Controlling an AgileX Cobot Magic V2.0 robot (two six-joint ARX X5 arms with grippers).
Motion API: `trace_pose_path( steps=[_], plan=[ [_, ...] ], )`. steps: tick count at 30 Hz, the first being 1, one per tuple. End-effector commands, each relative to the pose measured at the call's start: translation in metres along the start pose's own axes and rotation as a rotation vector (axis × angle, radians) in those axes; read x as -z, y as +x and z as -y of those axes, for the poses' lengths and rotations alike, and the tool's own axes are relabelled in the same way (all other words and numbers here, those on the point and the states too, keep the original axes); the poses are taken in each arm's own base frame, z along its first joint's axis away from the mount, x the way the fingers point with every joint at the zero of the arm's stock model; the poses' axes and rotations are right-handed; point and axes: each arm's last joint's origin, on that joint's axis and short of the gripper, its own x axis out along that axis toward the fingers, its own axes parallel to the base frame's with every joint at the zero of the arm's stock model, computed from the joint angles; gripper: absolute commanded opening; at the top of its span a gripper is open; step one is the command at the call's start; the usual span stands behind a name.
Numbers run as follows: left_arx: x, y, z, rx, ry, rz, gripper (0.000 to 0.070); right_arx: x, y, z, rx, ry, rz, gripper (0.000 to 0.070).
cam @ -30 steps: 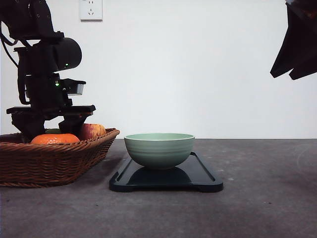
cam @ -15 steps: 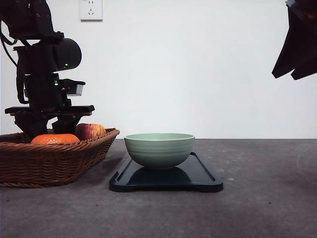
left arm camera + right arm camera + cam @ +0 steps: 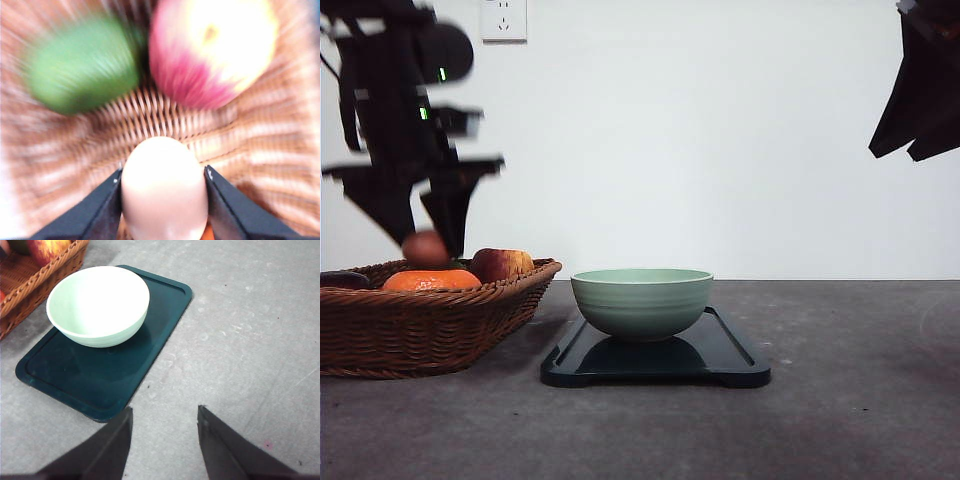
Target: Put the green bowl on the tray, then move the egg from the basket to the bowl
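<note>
L gripper (image 3: 420, 240) clamps egg (image 3: 425, 248) above basket (image 3: 440, 320), frame left. Bowl (image 3: 641, 301) sits on tray (image 3: 730, 362), center. R gripper (image 3: 164, 440) spread, holding nothing.

My right gripper (image 3: 165, 440) hangs above bare grey table (image 3: 250, 340), fingers (image 3: 107, 450) spread apart with nothing between them. Beyond them lies the tray (image 3: 75, 380), dark teal here, set at an angle. The green bowl (image 3: 98, 305) sits upright on its far half, inside pale and empty. Just beside the bowl, the basket (image 3: 45, 277) edge, with an apple (image 3: 47, 247) inside.
</note>
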Motion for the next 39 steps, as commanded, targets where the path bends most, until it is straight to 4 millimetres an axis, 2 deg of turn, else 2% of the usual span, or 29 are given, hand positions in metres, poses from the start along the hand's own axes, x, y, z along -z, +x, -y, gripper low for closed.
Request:
trace_pose_path(
  steps=[1, 4, 8, 16, 21, 26, 39],
  plan=[
    [-0.007, -0.015, 0.002, 0.007, 0.012, 0.056, 0.0147, -0.002, 0.000, -0.001, -0.001, -0.006, 0.006, 0.0255],
    [-0.007, -0.038, 0.007, 0.045, 0.024, 0.121, 0.0147, -0.002, 0.000, -0.001, -0.001, -0.006, 0.006, 0.0255],
    [-0.009, -0.054, 0.023, 0.151, 0.054, 0.194, 0.0147, -0.002, 0.000, -0.001, -0.001, -0.006, 0.006, 0.0255],
    [-0.015, -0.053, 0.073, 0.280, 0.177, 0.289, 0.0147, -0.002, 0.000, -0.001, -0.001, -0.007, 0.006, 0.0255],
    [-0.017, -0.038, 0.101, 0.324, 0.232, 0.316, 0.0147, -0.002, 0.000, -0.001, -0.001, -0.007, 0.006, 0.0255],
    [-0.018, -0.012, 0.122, 0.348, 0.264, 0.314, 0.0147, -0.002, 0.000, -0.001, -0.001, -0.006, 0.006, 0.0255],
    [-0.014, 0.043, 0.151, 0.300, 0.322, 0.299, 0.0147, -0.002, 0.000, -0.001, -0.002, -0.006, 0.005, 0.0255]
  ],
)
